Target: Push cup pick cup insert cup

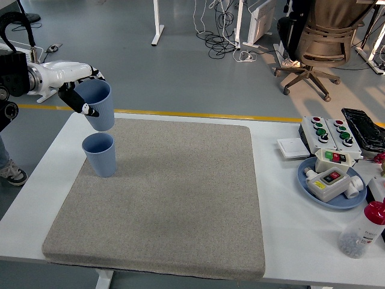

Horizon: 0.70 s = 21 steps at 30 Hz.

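**Head view: left hand holds one blue cup in the air above a second**

Head view shows the robot's left hand (77,90) at the upper left, its fingers (80,103) wrapped around the side of a blue cup (99,103) held in the air. Directly below those fingers, a second blue cup (100,154) stands upright with its mouth open, on a grey mat (174,198) that covers most of the white table (289,198). The two cups are apart, not touching. The right hand is out of sight.

Likely risks: the held cup looks slightly tilted, so lowered as it is, its base could catch the lower cup's rim and tip or push it across the mat. The grip is on one side only, so the cup could also twist or slip on contact.

Well to the right of the fingers lie a switch box (328,131), a blue plate (329,189) of switches, and a red-capped bottle (363,230). Any writing on them is too small to read; the cups appear unmarked.
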{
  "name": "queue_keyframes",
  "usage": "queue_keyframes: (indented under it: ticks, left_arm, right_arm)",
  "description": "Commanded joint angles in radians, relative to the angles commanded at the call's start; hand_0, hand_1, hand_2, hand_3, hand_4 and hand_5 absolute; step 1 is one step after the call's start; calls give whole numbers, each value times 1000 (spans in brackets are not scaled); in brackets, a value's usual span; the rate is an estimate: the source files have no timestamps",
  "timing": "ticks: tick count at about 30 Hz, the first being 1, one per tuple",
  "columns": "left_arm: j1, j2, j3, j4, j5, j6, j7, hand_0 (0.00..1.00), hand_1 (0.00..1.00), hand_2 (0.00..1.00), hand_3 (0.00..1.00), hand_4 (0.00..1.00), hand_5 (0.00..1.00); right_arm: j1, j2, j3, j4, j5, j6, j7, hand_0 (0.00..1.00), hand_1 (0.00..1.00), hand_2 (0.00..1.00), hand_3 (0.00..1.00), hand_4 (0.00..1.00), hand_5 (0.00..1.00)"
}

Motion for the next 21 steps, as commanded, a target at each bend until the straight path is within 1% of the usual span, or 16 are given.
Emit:
queue_keyframes:
  ticks: [3, 8, 15, 20, 21]
  left_arm:
    - [3, -9, 7, 26, -5, 1, -2, 460, 546, 565, 571, 628, 166]
    - [14, -13, 26, 37, -11, -1, -4, 460, 546, 565, 571, 628, 166]
    - [21, -21, 54, 48, -32, 6, -12, 463, 549, 566, 578, 615, 145]
    - [26, -32, 73, 74, -51, 19, -24, 463, 549, 566, 578, 615, 145]
    - [28, -33, 77, 82, -53, 22, -25, 455, 555, 574, 587, 611, 126]
  right_arm:
    - [-2, 1, 0, 0, 1, 0, 1, 666, 602, 615, 564, 102, 449]
    - [-3, 1, 0, 0, 0, 1, 1, 666, 602, 615, 564, 102, 449]
    - [-5, 2, 7, 0, -12, 4, -1, 667, 603, 615, 564, 101, 449]
    - [-7, 3, 15, 1, -25, 5, -5, 667, 603, 615, 564, 101, 449]
    - [-8, 3, 16, 1, -27, 5, -5, 667, 603, 616, 564, 101, 449]
